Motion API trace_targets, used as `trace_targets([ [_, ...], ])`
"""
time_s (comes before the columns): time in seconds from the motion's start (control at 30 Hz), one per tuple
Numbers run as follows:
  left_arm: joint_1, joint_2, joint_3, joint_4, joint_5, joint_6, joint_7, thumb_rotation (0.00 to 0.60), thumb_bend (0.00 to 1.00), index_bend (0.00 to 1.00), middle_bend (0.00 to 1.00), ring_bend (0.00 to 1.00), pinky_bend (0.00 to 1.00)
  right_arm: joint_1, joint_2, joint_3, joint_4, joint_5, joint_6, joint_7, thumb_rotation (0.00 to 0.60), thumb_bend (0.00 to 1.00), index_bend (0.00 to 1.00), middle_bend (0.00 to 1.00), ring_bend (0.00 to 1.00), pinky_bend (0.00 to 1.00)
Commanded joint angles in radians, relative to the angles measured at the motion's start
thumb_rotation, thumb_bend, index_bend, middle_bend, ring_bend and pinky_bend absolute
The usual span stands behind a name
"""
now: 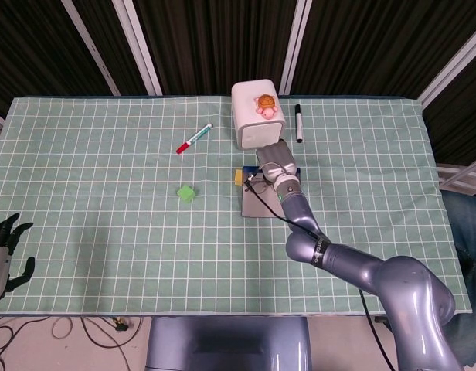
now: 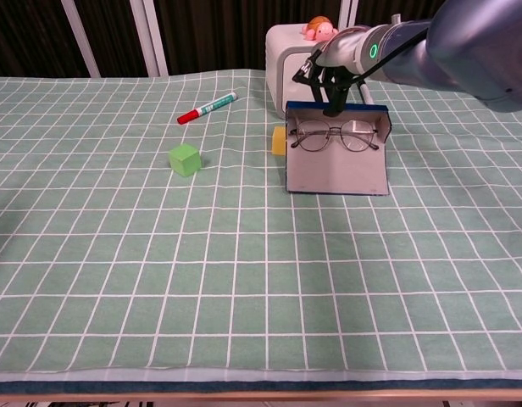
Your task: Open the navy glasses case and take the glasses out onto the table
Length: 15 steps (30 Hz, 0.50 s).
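Observation:
The navy glasses case (image 2: 337,170) is open, its grey inside facing the chest view, with the thin-framed glasses (image 2: 333,136) lying along its far wall. My right hand (image 2: 333,72) comes down from above and pinches the case's far rim at the bridge of the glasses; whether the fingers also hold the frame is unclear. In the head view the right hand (image 1: 275,164) covers the case's (image 1: 261,202) upper part and hides the glasses. The case overlaps the yellow cube (image 2: 278,141). My left hand (image 1: 6,251) hangs off the table's near left edge, fingers apart, holding nothing.
A white box (image 2: 308,68) with a turtle toy (image 2: 320,30) on top stands right behind the case. A red marker (image 2: 207,108) and a green cube (image 2: 185,158) lie to the left. A black marker (image 1: 298,122) lies right of the box.

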Motion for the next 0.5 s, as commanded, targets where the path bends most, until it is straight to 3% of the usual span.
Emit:
trace_targets([
  [0.03,0.000,0.000,0.000,0.000,0.000,0.000,0.000,0.600,0.46,0.16,0.00,0.00,0.02,0.003,0.004,0.005,-0.012,-0.004,0.008,-0.002,0.600,0.46,0.51,0.52,0.40,0.24],
  [0.5,0.000,0.001,0.000,-0.002,-0.004,-0.001,0.003,0.600,0.46,0.16,0.00,0.00,0.02,0.010,0.000,0.011,-0.032,-0.037,0.032,-0.016,0.600,0.46,0.52,0.52,0.40,0.24],
])
